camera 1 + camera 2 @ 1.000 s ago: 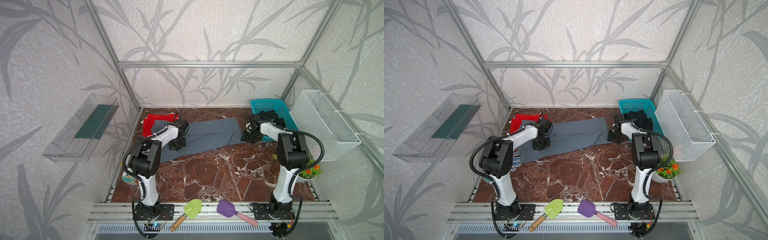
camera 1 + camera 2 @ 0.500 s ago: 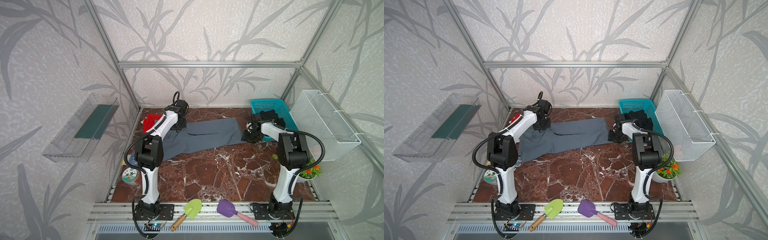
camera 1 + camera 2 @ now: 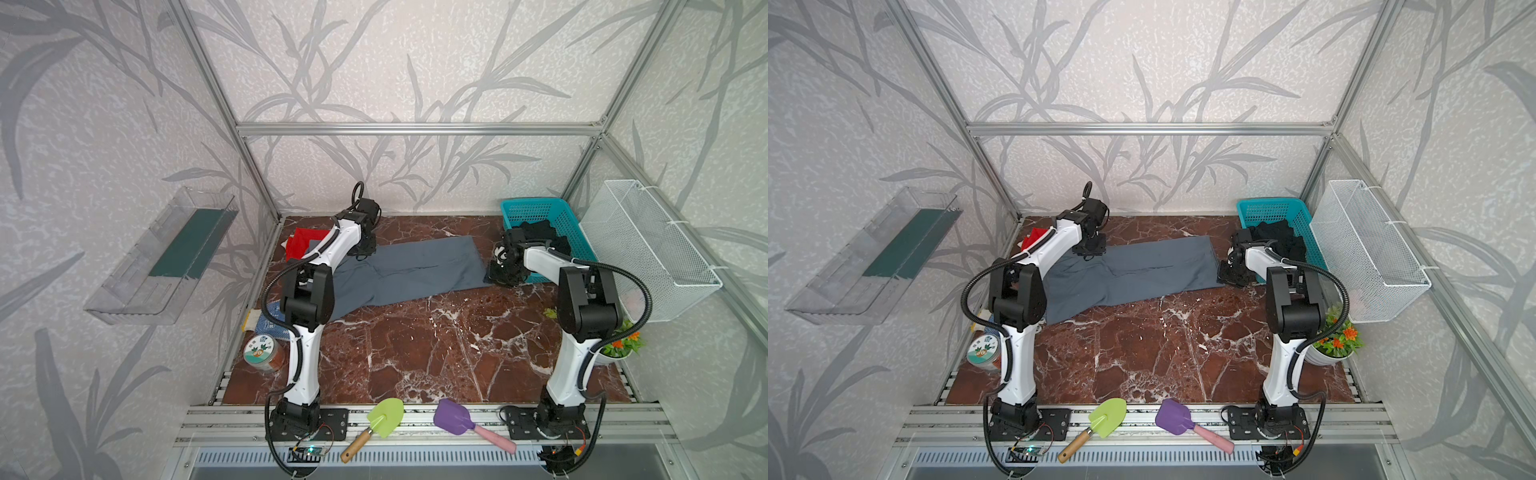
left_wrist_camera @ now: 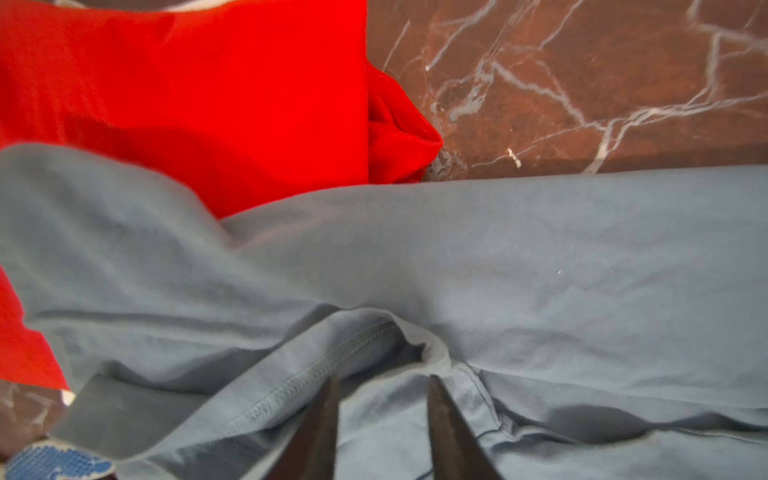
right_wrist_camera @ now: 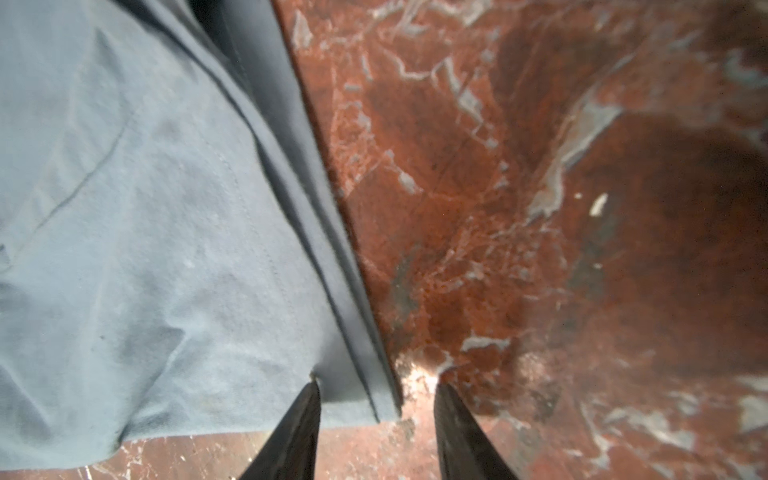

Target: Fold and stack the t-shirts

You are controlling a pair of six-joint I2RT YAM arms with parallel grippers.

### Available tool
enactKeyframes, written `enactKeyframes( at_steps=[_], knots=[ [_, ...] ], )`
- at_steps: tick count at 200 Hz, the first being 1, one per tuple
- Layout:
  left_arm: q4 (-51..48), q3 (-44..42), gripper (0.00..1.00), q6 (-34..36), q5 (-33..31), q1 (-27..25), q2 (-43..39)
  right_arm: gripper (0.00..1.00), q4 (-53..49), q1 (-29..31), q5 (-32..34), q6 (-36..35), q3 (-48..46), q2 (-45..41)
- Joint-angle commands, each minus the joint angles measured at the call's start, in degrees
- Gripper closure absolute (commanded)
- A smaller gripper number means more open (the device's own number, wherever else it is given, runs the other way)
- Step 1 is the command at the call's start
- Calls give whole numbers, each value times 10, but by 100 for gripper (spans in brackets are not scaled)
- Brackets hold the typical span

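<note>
1. Red t-shirt (image 3: 300, 248) lies at the surface's (image 3: 415, 353) far left corner, its edge under the grey t-shirt (image 3: 415, 270).
2. Left fingers (image 4: 320, 432) stand parted over a fold of the grey t-shirt, which is spread mid-surface.
3. Right fingers (image 5: 297, 432) stand parted astride its corner.
4. Black t-shirt (image 3: 540, 230) sits in the teal basket (image 3: 532, 203).

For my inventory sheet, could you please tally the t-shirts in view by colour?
Grey-blue t-shirt: 1
Red t-shirt: 1
Black t-shirt: 1
Total: 3
</note>
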Motion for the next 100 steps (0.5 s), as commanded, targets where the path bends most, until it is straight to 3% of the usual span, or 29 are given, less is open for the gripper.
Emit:
enactKeyframes(
  at_steps=[1, 46, 100],
  knots=[
    [67, -84, 60, -12, 0, 22, -105, 54, -30, -3, 16, -5, -18, -16],
    [84, -280, 60, -52, 62, 109, -238, 53, -27, -3, 11, -10, -19, -17],
    [40, -446, 58, -133, 50, 111, -334, 52, -29, -1, 11, -4, -4, -5]
  ],
)
